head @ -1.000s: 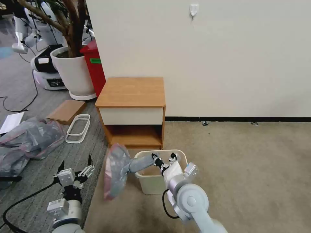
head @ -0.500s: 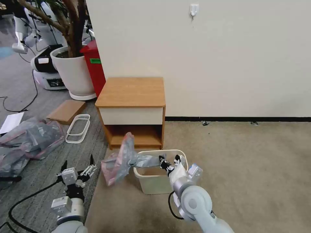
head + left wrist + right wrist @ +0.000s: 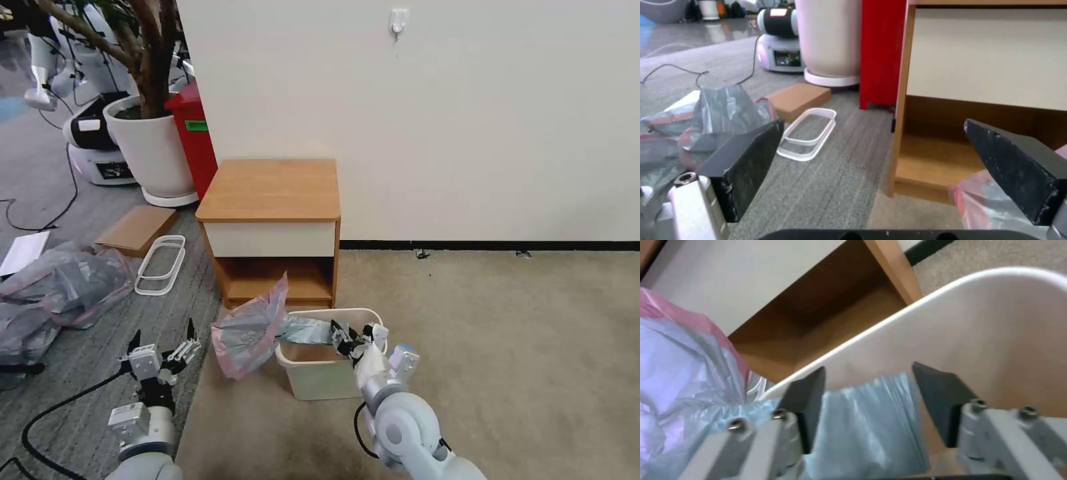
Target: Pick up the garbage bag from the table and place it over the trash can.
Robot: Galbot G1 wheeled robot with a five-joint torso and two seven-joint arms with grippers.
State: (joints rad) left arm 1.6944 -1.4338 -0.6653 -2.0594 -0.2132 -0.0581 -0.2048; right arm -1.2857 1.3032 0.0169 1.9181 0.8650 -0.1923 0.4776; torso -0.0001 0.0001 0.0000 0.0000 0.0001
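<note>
Wooden table [image 3: 270, 190]: light-brown nightstand against the wall, white drawer front, open shelf below, top bare.
Trash can [image 3: 320, 380]: cream bin on the carpet just in front of the table's front edge.
Garbage bag [image 3: 250, 327]: grey with pink edge, bunched end across the can's opening, rest billowing out past its left rim.
Right gripper [image 3: 351, 335]: over the can's opening; bag runs between its parted fingers [image 3: 802, 400], can't tell if they're pinching it.
Left gripper [image 3: 162, 345]: low over the grey carpet left of the can, fingers spread, holding nothing.
</note>
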